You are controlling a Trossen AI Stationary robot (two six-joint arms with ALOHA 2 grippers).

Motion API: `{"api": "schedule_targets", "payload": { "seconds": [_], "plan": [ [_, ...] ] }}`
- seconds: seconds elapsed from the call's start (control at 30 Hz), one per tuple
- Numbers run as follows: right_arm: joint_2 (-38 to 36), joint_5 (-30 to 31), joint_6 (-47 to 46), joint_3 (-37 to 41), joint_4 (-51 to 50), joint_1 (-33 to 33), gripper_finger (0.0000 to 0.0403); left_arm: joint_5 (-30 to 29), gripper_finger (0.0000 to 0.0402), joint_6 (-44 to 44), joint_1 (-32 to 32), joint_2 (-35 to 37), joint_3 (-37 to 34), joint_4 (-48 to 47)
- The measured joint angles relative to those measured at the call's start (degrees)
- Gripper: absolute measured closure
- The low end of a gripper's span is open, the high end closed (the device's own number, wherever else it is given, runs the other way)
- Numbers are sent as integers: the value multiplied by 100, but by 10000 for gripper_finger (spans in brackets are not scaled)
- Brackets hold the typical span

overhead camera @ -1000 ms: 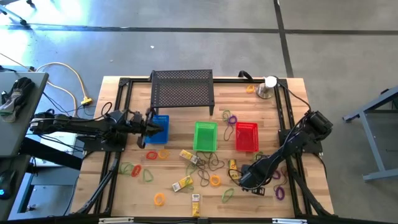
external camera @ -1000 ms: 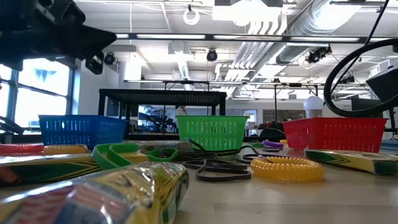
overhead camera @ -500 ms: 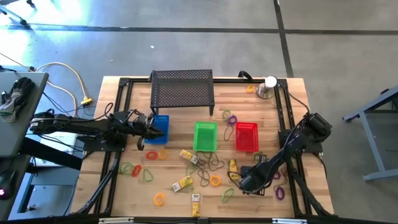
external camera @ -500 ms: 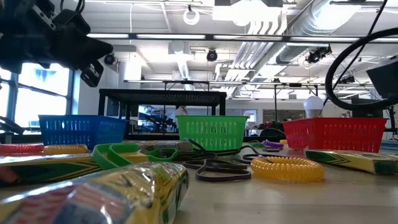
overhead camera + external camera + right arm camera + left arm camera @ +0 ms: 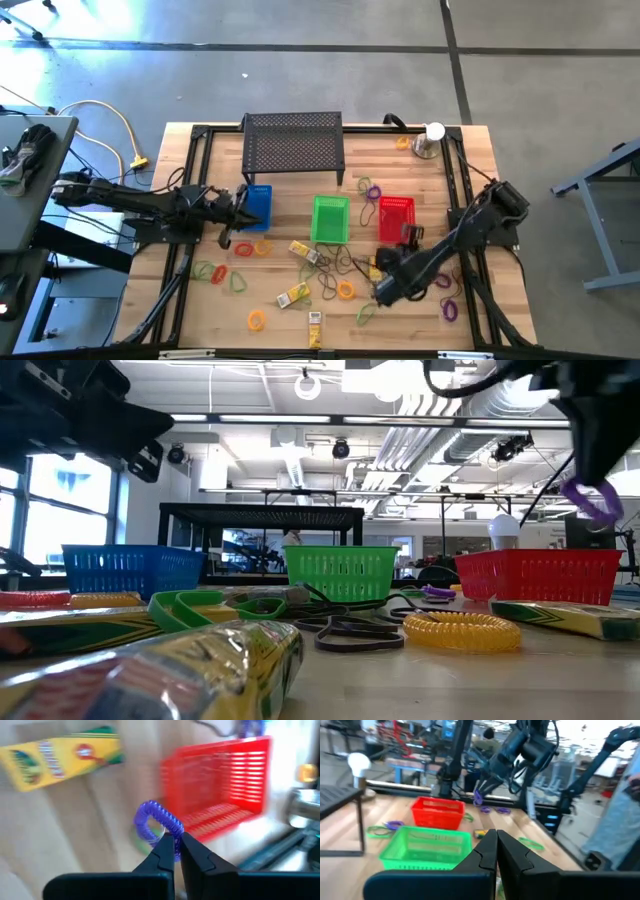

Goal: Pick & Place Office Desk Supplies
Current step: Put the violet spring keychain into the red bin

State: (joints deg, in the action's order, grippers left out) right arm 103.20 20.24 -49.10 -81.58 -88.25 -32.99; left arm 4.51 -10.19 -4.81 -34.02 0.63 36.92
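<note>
Right end effector (image 5: 173, 841) has pinched a purple coil loop (image 5: 156, 819), lifted off the desk (image 5: 470, 215) just beside the red basket (image 5: 220, 780). Left end effector (image 5: 496, 840) sits closed and empty by the blue basket (image 5: 257, 205), plenty of room around.

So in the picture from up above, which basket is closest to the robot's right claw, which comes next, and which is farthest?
From the right gripper, shut on a purple loop:
1. Red basket, just up the table from it.
2. Green basket, in the middle of the row.
3. Blue basket, far across, beside the left gripper.
</note>
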Motion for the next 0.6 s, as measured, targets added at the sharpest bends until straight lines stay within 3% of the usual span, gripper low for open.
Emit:
{"api": "schedule_targets", "payload": {
  "seconds": [0.17,0.33,0.6],
  "plan": [
    [-490,290,705,93,163,867,399,-1094,396,523,-692,0,2,182],
    [-879,499,978,455,507,1466,399,-1877,354,594,-1286,3,40,537],
    [-1021,-181,1607,1586,1748,2160,399,-2081,269,548,-1723,-213,98,541]
  ]
}}
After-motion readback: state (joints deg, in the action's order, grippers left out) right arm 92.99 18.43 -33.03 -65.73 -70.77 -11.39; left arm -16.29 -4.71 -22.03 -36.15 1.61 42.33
